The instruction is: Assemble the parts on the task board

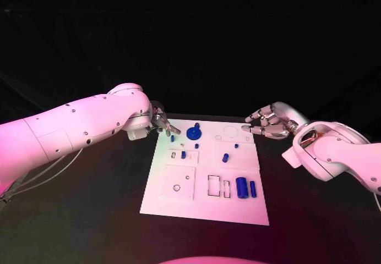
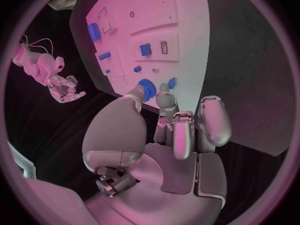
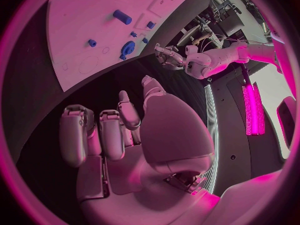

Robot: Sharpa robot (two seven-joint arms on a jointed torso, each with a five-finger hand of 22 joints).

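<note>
The white task board point(image 1: 179, 204) lies in the middle of the black table. On its far half are a blue gear point(image 1: 195, 132) and several small blue pegs, among them one peg point(image 1: 226, 158). Two blue cylinders point(image 1: 241, 185) lie near the board's right edge, beside rectangular slots. My left hand point(image 1: 161, 125) hovers at the board's far left corner, fingers apart and holding nothing. In the left wrist view its fingertips point(image 2: 164, 90) are just short of the gear point(image 2: 147, 87). My right hand point(image 1: 268, 125) hangs off the far right corner, fingers loosely bent and empty.
Black table point(image 1: 87, 220) surrounds the board on all sides. The right wrist view shows the right hand point(image 3: 119, 130) over bare table beside the board's edge point(image 3: 81, 75), with the left hand point(image 3: 167, 55) across from it. A cable point(image 1: 48, 170) trails under my left arm.
</note>
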